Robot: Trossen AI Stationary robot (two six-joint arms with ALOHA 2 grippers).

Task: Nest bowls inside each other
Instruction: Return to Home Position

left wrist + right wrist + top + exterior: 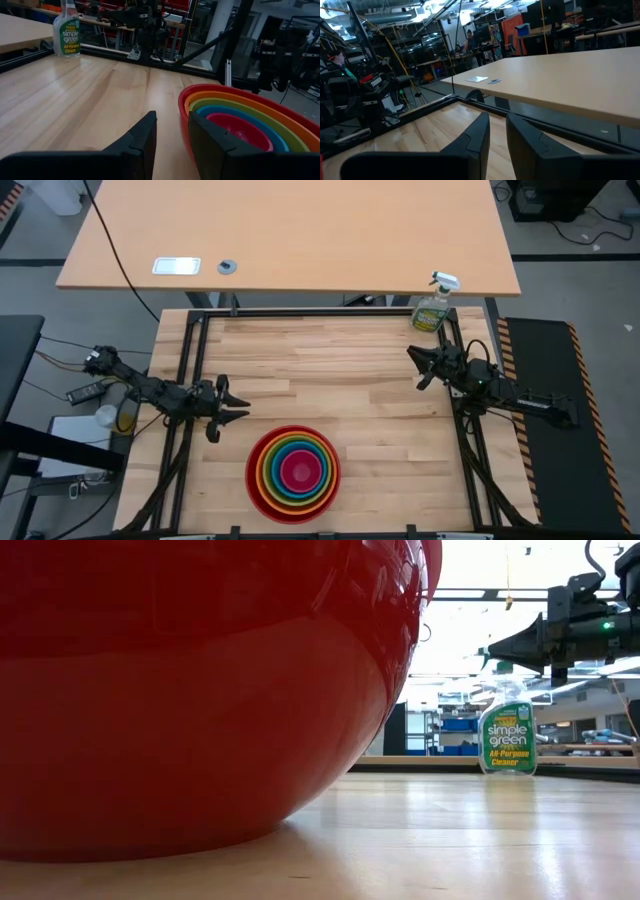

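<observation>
- Front of the table, near edge: the bowls sit as one nested stack. The red bowl is outermost, the pink bowl sits dead centre, and the mid-sized ones are ringed between them.
- From table height, the red bowl's glossy wall fills the whole left of the low view, resting flat on the wood.
- Just beside the stack, on its left, is the left gripper. It hovers at the left rail and points across the table. Its fingers stand a narrow gap apart with nothing between them. From above, a sliver of bare wood separates it from the red rim.
- Farther back, over on the right side, is the right gripper. It is held above the boards near the right rail, well apart from the bowls. Its fingers are also slightly parted and hold nothing.
- At the far right corner, a green spray bottle stands upright by the frame.
- Beyond the frame is a pale desk.
</observation>
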